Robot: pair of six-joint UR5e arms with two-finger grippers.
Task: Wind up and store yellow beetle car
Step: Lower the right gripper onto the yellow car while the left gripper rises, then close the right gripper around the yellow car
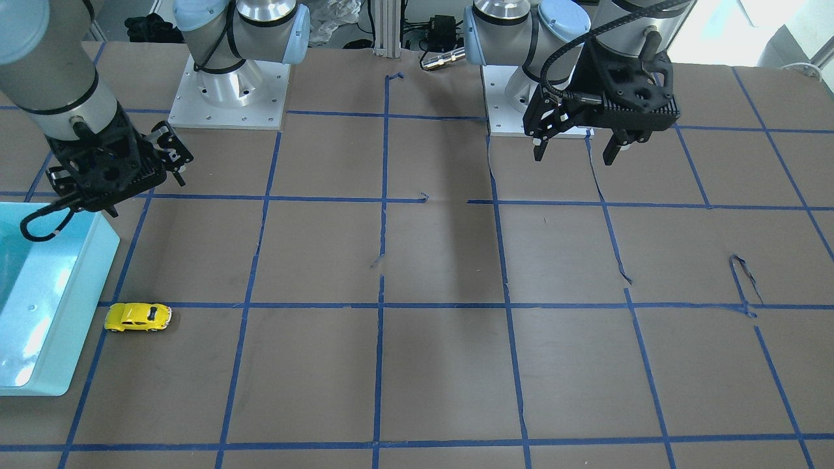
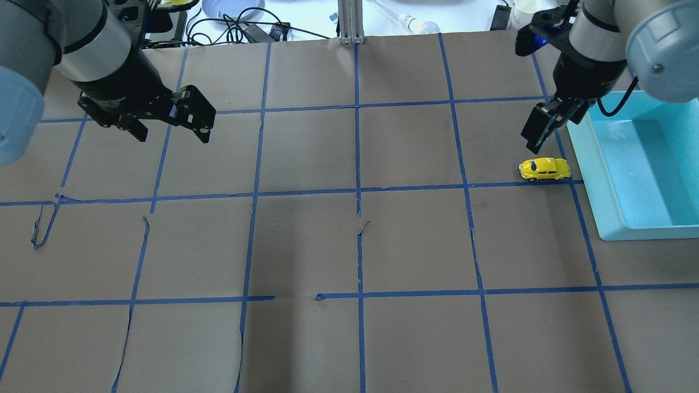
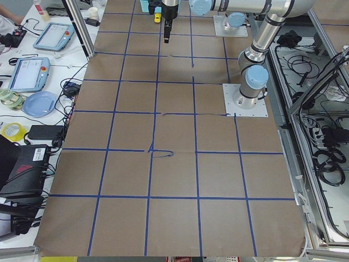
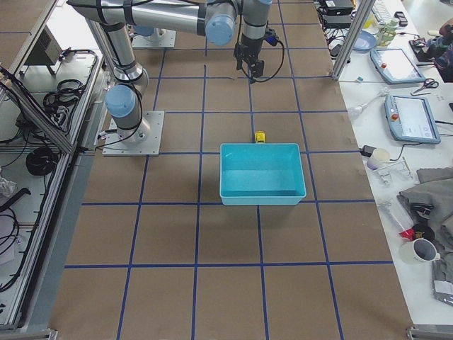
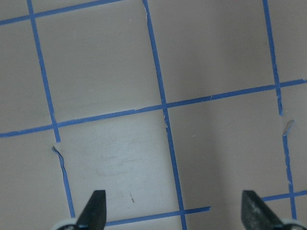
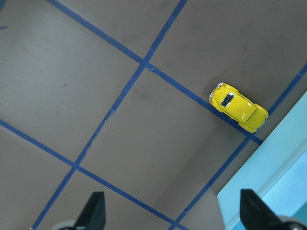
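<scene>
The yellow beetle car (image 2: 544, 168) stands on its wheels on the brown table, on a blue tape line right beside the light blue bin (image 2: 595, 180). It also shows in the front view (image 1: 138, 316) and the right wrist view (image 6: 238, 107). My right gripper (image 2: 538, 136) hangs open and empty above the table, a little beyond the car and beside the bin; in the right wrist view (image 6: 172, 215) the fingers are wide apart. My left gripper (image 2: 172, 131) is open and empty, far off over the other end of the table; it also shows in the left wrist view (image 5: 175, 213).
The bin (image 1: 58, 312) has nothing visible inside it (image 4: 258, 197). The brown paper table cover (image 2: 355, 245) carries a grid of blue tape, torn in places. Both arm bases (image 1: 228, 98) stand at the robot's side. Benches with tablets and cables (image 4: 407, 85) lie beyond the table.
</scene>
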